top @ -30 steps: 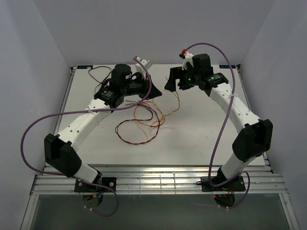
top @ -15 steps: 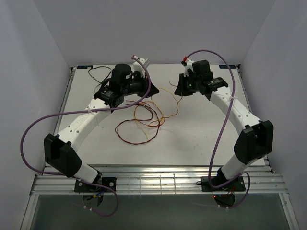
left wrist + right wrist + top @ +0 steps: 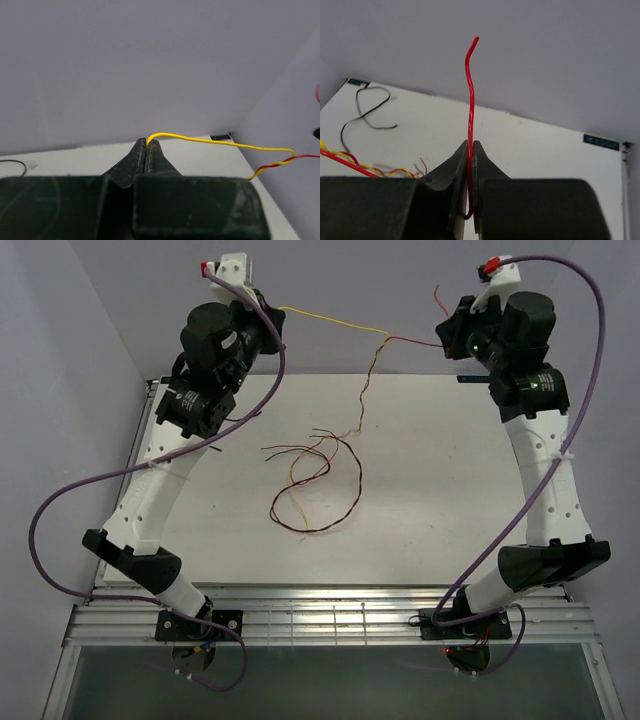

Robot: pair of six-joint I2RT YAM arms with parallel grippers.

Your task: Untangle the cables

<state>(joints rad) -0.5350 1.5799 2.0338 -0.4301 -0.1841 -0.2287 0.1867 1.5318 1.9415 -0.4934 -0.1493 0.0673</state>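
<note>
Both arms are raised high above the table. My left gripper (image 3: pixel 274 314) (image 3: pixel 148 143) is shut on the yellow cable (image 3: pixel 330 319) (image 3: pixel 220 143). My right gripper (image 3: pixel 444 338) (image 3: pixel 471 146) is shut on the red cable (image 3: pixel 415 340) (image 3: pixel 469 90), whose free end sticks up past the fingertips. The two cables span the air between the grippers and meet in a twisted yellow-red strand (image 3: pixel 368 385) (image 3: pixel 269 168). That strand hangs down to a loose tangle of red, yellow and dark red-brown cables (image 3: pixel 318 485) on the table.
The white table (image 3: pixel 450 520) is walled by grey panels at the back and both sides. A separate black cable (image 3: pixel 367 112) lies at the far left corner. Thick purple cables (image 3: pixel 60 510) loop out from both arms.
Both arms rose and spread apart. My right gripper closed on the red cable. The yellow and red cables now span the air between the grippers, and the tangle shifted right, partly lifted.
</note>
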